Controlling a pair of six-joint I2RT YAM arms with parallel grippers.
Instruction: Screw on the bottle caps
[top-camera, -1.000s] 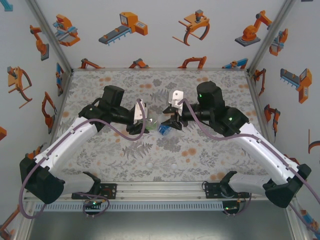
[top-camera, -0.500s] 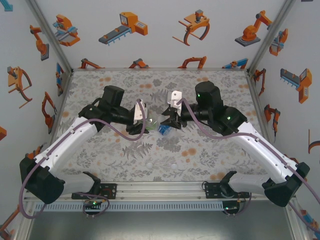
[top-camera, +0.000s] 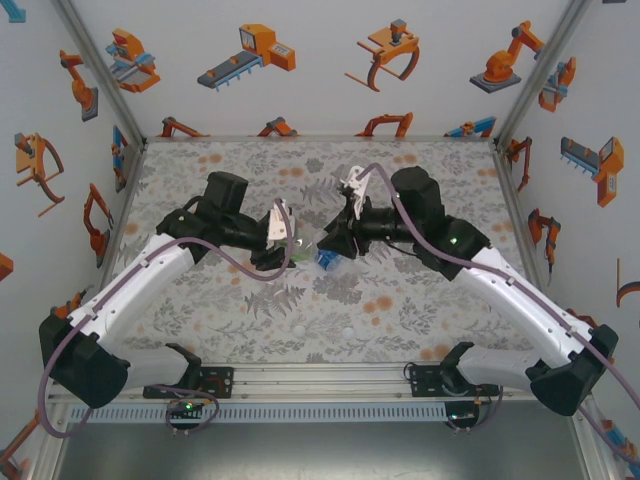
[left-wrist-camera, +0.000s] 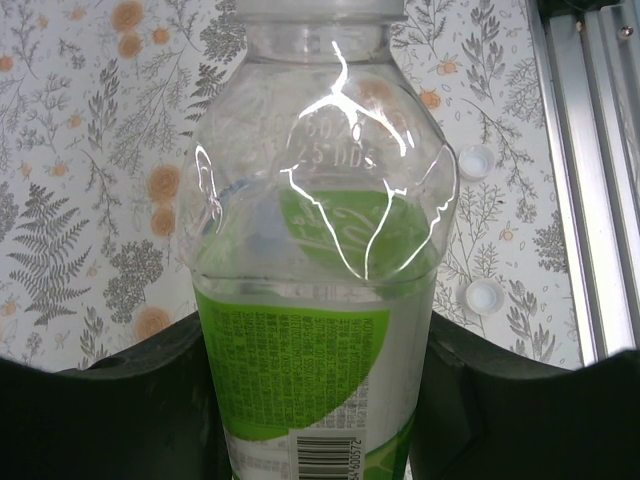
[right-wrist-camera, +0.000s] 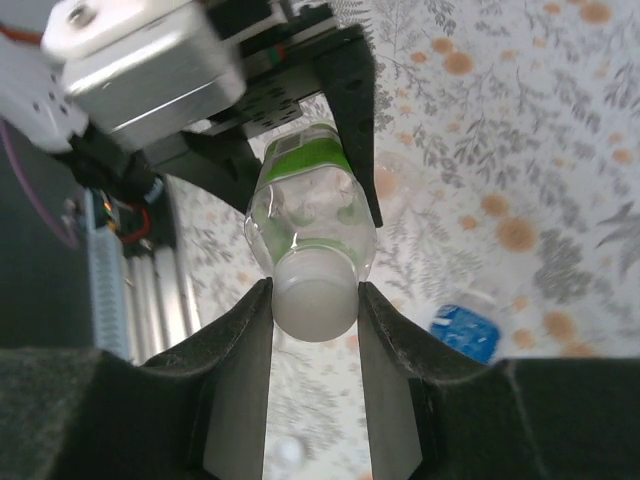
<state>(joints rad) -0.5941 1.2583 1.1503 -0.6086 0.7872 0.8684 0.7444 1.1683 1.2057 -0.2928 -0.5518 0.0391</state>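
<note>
Right wrist view: right end effector (right-wrist-camera: 313, 296) pinched the white cap (right-wrist-camera: 315, 308) at frame centre, atop the green bottle (right-wrist-camera: 308, 205). Left end effector (left-wrist-camera: 316, 340) clamped the bottle's body. Twisting wanted the cap square, the bottle steady.

A clear green-labelled plastic bottle (left-wrist-camera: 320, 300) is cropped by the bottom edge, its round white plastic cap (left-wrist-camera: 320, 8) by the top. A blue-labelled clear bottle (right-wrist-camera: 462, 330) is half hidden behind a finger (right-wrist-camera: 400, 390) of the right gripper (right-wrist-camera: 314, 288).

Bright even light, white glare streaks across the bottle (left-wrist-camera: 330, 200)
</note>
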